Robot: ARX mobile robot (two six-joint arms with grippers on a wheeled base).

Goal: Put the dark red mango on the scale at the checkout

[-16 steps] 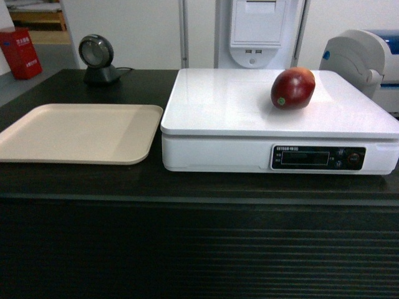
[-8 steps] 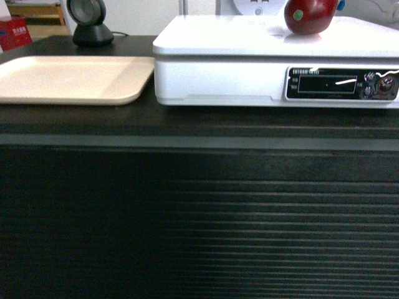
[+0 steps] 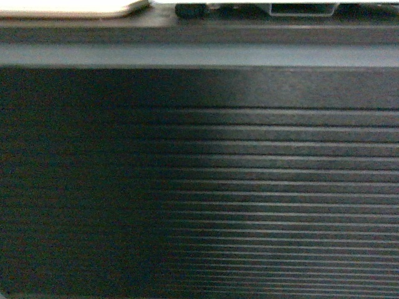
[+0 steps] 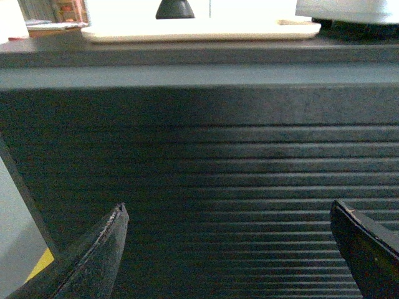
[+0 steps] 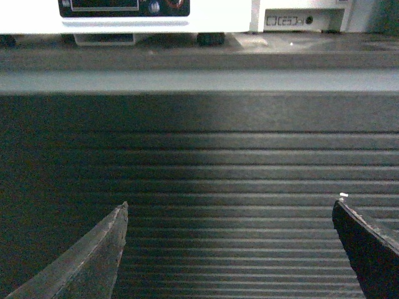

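Head view: almost wholly filled by the ribbed dark front panel [image 3: 199, 187] of the worktop [image 3: 199, 55]; only its front edge runs across the top, with a sliver of the beige tray [image 3: 68, 6] at upper left and the underside and a foot of the white scale [image 3: 299, 7] at upper centre. The camera sits below the worktop surface, so the dark red mango is not visible in this or any current view; I cannot confirm where it lies. Left wrist view: left hand [image 4: 227, 249] released, its two dark fingers spread wide at the lower corners with nothing between them, aimed at the ribbed panel. Above the edge, the tray lies flat on the worktop, the black base of a scanner stand [image 4: 174, 9] behind it, and a corner of the scale at far right. Right wrist view: right hand [image 5: 229, 249] likewise released and empty, fingers wide apart, low before the panel. Over the edge I see the scale's front with its dark display strip [image 5: 123, 6] and rubber feet resting on the worktop; a second pale device [image 5: 299, 18] stands beside it, probably a printer, though the crop is too tight to be sure. Judgement: both hands low, empty and clear of the worktop suits a stowed, lowered posture with nothing left to carry.
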